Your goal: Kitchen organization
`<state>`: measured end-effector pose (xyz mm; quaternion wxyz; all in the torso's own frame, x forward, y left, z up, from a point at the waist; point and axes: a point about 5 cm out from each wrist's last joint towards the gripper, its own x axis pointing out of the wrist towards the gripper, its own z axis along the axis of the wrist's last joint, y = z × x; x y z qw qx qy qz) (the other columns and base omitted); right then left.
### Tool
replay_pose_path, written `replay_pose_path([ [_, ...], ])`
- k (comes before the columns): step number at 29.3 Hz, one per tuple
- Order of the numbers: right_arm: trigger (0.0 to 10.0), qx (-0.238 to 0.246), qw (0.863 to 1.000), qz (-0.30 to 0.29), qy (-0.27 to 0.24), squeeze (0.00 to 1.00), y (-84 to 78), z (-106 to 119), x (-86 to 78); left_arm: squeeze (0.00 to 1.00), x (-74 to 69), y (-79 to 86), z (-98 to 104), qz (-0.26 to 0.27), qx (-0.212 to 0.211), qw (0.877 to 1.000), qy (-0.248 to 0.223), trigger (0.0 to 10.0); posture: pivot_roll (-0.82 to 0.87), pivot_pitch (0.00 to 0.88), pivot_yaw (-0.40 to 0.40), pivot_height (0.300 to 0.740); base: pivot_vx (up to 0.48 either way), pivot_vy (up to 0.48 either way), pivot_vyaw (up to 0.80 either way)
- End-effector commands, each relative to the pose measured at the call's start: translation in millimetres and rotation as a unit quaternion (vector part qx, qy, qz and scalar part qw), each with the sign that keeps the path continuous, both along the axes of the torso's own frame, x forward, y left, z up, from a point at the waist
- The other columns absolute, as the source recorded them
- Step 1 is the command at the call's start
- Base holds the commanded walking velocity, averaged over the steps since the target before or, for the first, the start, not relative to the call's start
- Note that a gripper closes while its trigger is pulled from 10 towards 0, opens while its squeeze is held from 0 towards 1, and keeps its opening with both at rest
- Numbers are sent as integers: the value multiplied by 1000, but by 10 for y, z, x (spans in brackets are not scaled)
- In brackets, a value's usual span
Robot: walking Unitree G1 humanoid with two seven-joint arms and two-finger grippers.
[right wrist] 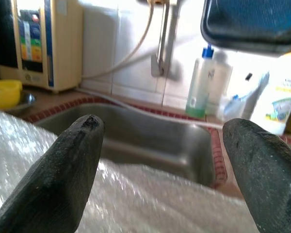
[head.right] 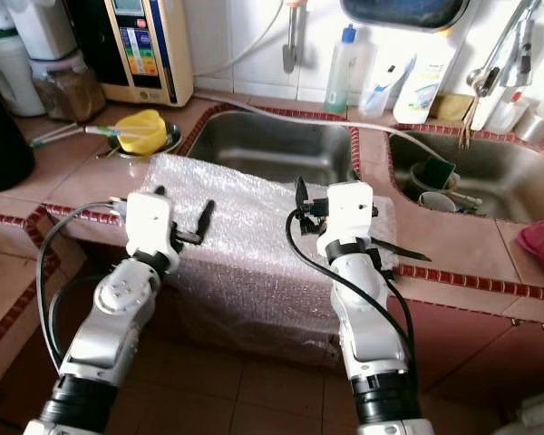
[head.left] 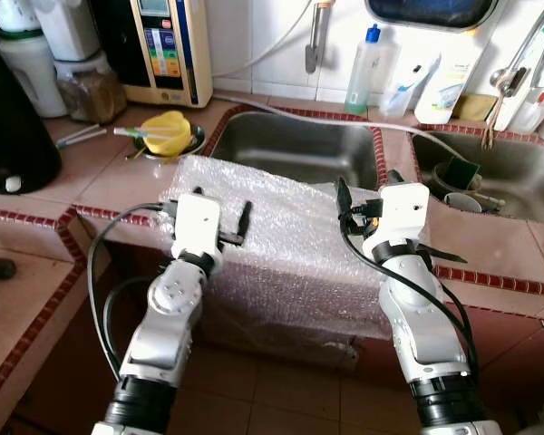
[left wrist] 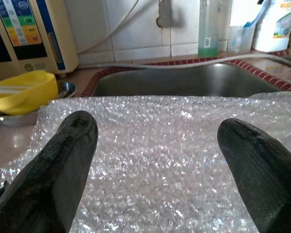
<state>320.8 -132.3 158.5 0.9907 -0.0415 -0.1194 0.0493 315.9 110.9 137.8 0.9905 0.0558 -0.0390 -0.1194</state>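
A sheet of clear bubble wrap (head.left: 281, 245) lies over the tiled counter's front edge, in front of the left sink, and hangs down over the cabinet. My left gripper (head.left: 221, 208) is low over the sheet's left part. It is open, and its two black fingers (left wrist: 63, 165) stand wide apart with nothing but wrap between them. My right gripper (head.left: 367, 187) is above the sheet's right back edge, near the sink rim. It is open too, and its fingers (right wrist: 72, 155) hold nothing.
The left steel sink (head.left: 299, 136) lies just behind the wrap, and a second sink (head.left: 517, 177) with dishes is to the right. A yellow bowl (head.left: 166, 133) sits on a metal plate at the back left, beside a water purifier (head.left: 168, 45) and a black kettle (head.left: 14, 127). Bottles (head.left: 367, 71) line the wall.
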Motion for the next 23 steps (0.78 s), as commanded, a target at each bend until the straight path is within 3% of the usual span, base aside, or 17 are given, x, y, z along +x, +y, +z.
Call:
replay_pose_path([
  [1,10000,1,1000,-10,4,0,-30,-22,0,0,8,9,-21,-2,8,1000,6,10000,130,0,18,740,0,0,0],
  [15,10000,-3,999,-43,9,0,-195,-176,-91,0,52,1,-18,-11,24,1000,2,10000,132,0,55,740,0,0,0],
  [23,10000,4,999,-38,10,0,-113,-199,-95,0,66,47,13,-6,32,999,-9,10000,122,0,67,740,0,0,0],
])
